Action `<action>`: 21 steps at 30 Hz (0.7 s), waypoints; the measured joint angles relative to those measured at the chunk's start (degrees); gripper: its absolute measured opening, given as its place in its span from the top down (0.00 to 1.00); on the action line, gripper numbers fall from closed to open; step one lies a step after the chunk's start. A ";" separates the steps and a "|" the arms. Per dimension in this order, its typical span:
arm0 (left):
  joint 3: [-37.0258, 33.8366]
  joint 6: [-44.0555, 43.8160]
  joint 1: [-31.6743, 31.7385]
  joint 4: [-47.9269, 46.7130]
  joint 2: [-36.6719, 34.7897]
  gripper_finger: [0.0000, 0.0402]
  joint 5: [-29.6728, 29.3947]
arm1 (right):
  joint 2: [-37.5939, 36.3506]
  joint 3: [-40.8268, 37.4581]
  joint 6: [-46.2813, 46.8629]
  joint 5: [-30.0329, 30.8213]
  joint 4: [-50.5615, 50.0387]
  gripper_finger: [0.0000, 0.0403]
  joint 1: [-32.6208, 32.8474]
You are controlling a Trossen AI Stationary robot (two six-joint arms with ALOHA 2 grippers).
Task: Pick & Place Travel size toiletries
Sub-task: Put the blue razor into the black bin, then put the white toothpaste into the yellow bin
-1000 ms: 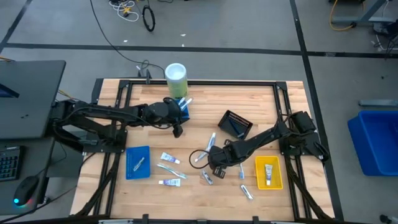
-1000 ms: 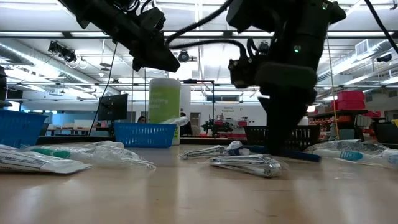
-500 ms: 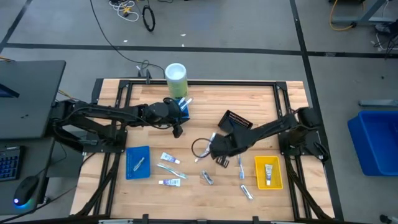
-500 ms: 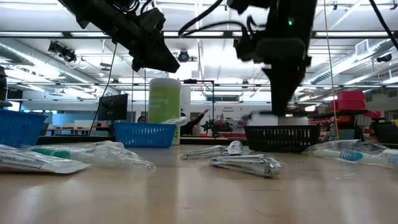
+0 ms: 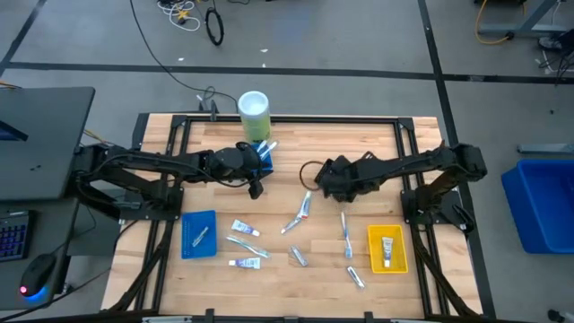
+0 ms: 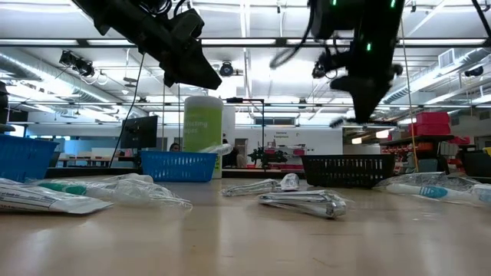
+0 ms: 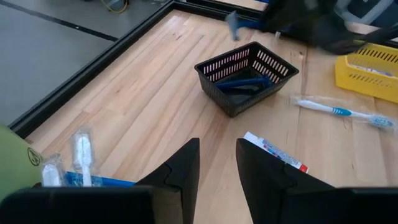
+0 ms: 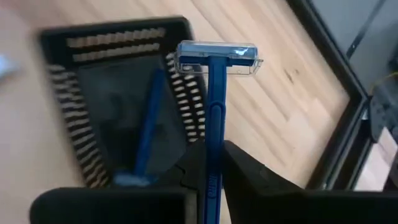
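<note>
Toiletries are lying scattered across the near half of the table (image 5: 377, 144) in the high view, while the right gripper (image 5: 325, 178) is hovering over the black basket (image 5: 341, 176). Low view: that basket (image 6: 347, 170) is sitting far right, the blue basket (image 6: 178, 165) further left. Left wrist view: the left gripper (image 7: 216, 163) is hanging with fingers parted, holding nothing. Right wrist view: the right gripper (image 8: 212, 163) is pinching a blue razor (image 8: 214, 112) above the basket.
</note>
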 joint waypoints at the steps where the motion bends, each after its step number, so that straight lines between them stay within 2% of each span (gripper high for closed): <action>1: 0.00 0.03 0.01 0.00 0.00 0.72 0.00 | -0.07 -1.65 -1.27 -0.21 2.26 0.89 -1.04; 5: 0.00 0.22 0.01 -0.02 0.00 0.72 0.01 | -0.07 -8.02 -7.80 -6.97 14.60 0.89 -4.72; 9: 0.00 0.22 0.01 -0.02 0.00 0.72 -0.01 | -0.04 -11.29 -12.99 -9.50 23.44 0.86 -6.91; 21: 0.00 1.05 0.01 0.00 0.00 0.72 -1.71 | -0.09 -11.24 -19.60 -12.83 25.15 0.69 -9.13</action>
